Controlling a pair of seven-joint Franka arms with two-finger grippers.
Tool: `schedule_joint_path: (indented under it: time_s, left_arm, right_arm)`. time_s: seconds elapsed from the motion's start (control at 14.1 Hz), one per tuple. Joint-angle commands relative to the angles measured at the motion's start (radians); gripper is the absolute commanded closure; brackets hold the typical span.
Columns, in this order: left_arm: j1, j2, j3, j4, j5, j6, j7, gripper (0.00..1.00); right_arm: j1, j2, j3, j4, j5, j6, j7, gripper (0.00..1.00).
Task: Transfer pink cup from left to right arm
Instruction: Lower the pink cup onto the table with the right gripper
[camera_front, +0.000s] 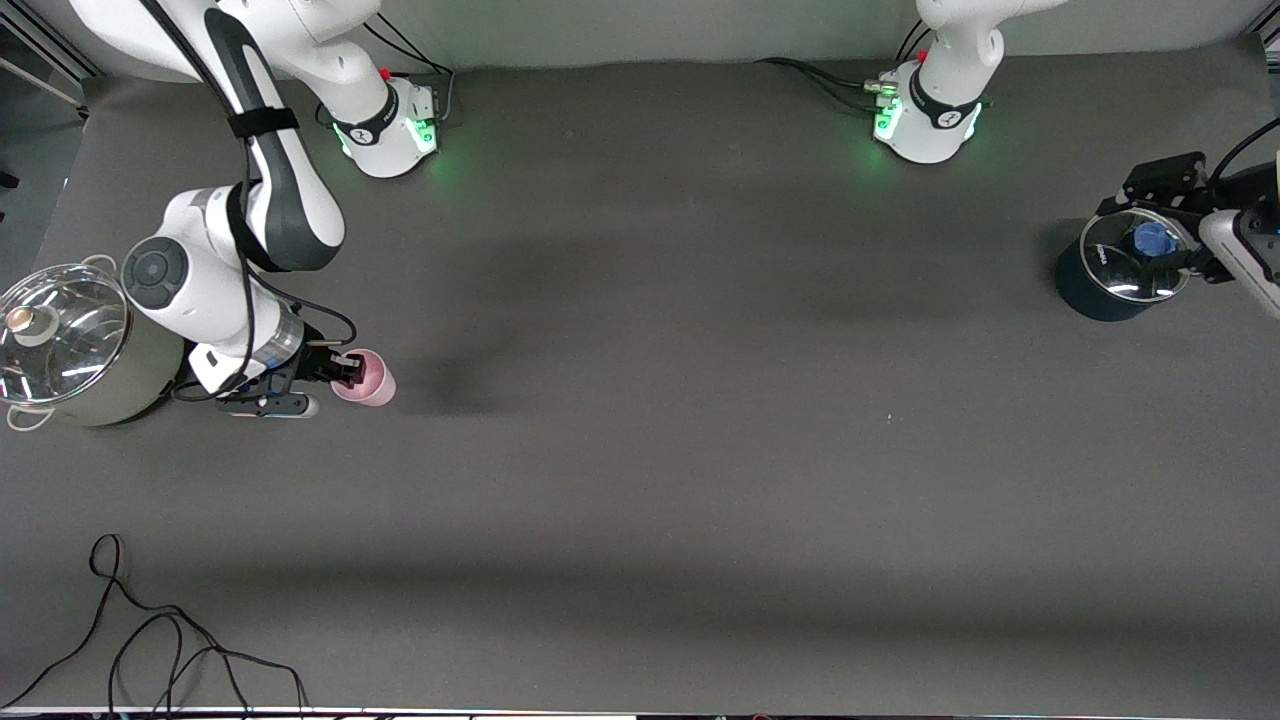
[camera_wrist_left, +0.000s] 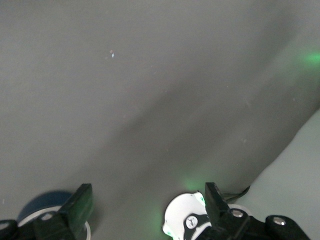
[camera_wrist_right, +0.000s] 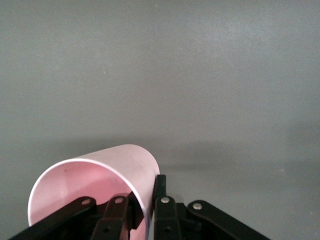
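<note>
The pink cup (camera_front: 368, 380) is tilted on its side, held well above the table beside the steel pot, toward the right arm's end. My right gripper (camera_front: 346, 369) is shut on its rim wall. In the right wrist view the cup (camera_wrist_right: 100, 172) shows its open mouth, and the gripper (camera_wrist_right: 150, 195) has one finger inside the cup and one outside. The cup does not touch the table. My left gripper (camera_front: 1165, 240) hangs open and empty over a dark blue pot at the left arm's end. Its fingers stand wide apart in the left wrist view (camera_wrist_left: 145, 195).
A steel pot with a glass lid (camera_front: 60, 340) stands close beside the right arm's wrist. A dark blue pot with a glass lid and blue knob (camera_front: 1120, 265) sits under the left gripper. A black cable (camera_front: 150, 640) lies at the table's near edge.
</note>
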Motion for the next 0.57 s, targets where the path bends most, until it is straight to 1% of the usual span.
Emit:
schedule_joint_path:
  time_s: [0.0, 0.14, 0.28, 0.36, 0.5]
  left_arm:
    - [-0.011, 0.006, 0.004, 0.056, 0.043, -0.044, -0.154, 0.0]
    - [-0.013, 0.008, 0.002, 0.081, 0.089, -0.042, -0.219, 0.01]
    - [-0.014, 0.006, -0.022, 0.098, 0.134, -0.047, -0.357, 0.01]
    - [-0.011, 0.006, -0.042, 0.104, 0.154, -0.061, -0.389, 0.01]
    - [-0.019, 0.0, -0.056, 0.099, 0.21, -0.035, -0.432, 0.01]
  right_arm:
    - [0.01, 0.06, -0.013, -0.027, -0.007, 0.109, -0.027, 1.0]
    - [0.008, 0.098, -0.015, -0.055, -0.007, 0.195, -0.046, 1.0]
    - [-0.005, 0.134, -0.015, -0.076, -0.007, 0.274, -0.073, 1.0]
    - [-0.013, 0.151, -0.015, -0.081, -0.007, 0.3, -0.088, 1.0]
    - [-0.016, 0.157, -0.015, -0.079, -0.007, 0.298, -0.104, 1.0]
